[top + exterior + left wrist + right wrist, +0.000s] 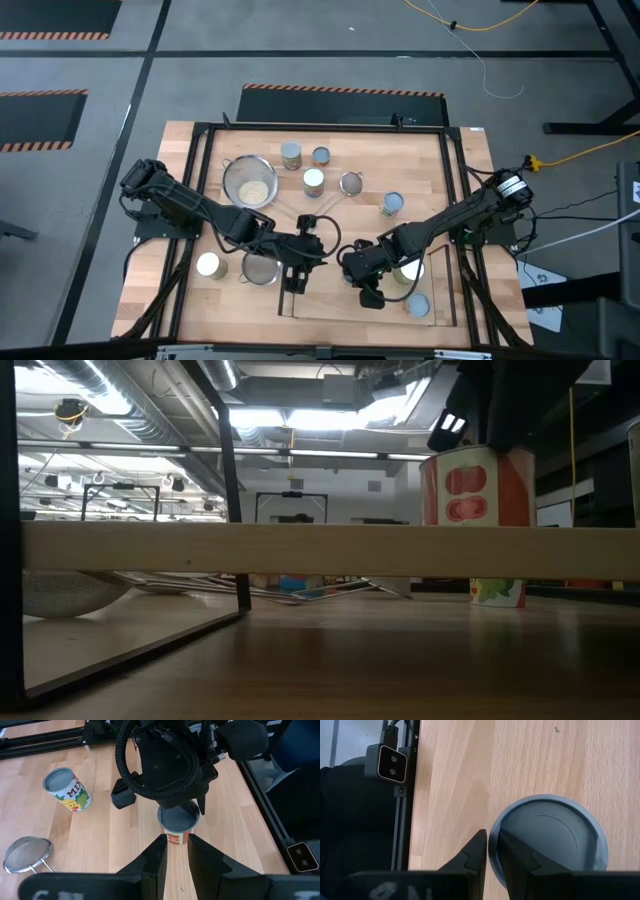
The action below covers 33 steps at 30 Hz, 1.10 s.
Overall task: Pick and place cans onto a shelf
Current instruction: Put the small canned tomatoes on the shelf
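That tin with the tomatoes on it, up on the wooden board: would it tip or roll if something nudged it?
The tomato can stands upright on the shelf, so a low nudge would probably slide it, not topple it. Knocked onto its round side, it would likely roll. It looks like rigid metal, so the right gripper above it should not dent it.

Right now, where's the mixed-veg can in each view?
High: mixed-veg can right of centre, beyond the right arm.
Low: likely the green-labelled can showing under the shelf board.
Left wrist: the can past the strainer.
Right wrist: not in it.
Landmark: red-labelled can at the right claw.
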Each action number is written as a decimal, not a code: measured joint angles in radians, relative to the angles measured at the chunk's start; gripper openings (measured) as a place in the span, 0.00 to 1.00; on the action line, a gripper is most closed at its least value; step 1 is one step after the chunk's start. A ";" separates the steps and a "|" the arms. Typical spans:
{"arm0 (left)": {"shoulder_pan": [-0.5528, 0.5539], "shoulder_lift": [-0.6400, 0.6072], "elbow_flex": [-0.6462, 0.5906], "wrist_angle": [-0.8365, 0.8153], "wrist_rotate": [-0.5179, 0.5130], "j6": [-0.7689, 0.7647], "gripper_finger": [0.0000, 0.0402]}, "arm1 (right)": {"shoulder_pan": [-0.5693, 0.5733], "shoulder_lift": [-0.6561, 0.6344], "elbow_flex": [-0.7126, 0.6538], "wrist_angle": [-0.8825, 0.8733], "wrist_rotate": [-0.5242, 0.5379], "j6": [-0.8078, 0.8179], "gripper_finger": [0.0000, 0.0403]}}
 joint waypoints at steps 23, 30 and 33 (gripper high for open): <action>0.000 0.000 0.000 0.000 0.000 0.000 0.17 | -0.007 0.000 0.000 0.016 -0.007 -0.083 0.44; 0.000 0.000 0.000 0.000 0.000 0.000 0.17 | -0.012 0.000 0.029 -0.008 -0.122 -0.129 0.44; 0.000 0.000 0.000 0.000 0.000 0.000 0.17 | -0.011 -0.006 0.074 -0.053 -0.134 -0.165 0.44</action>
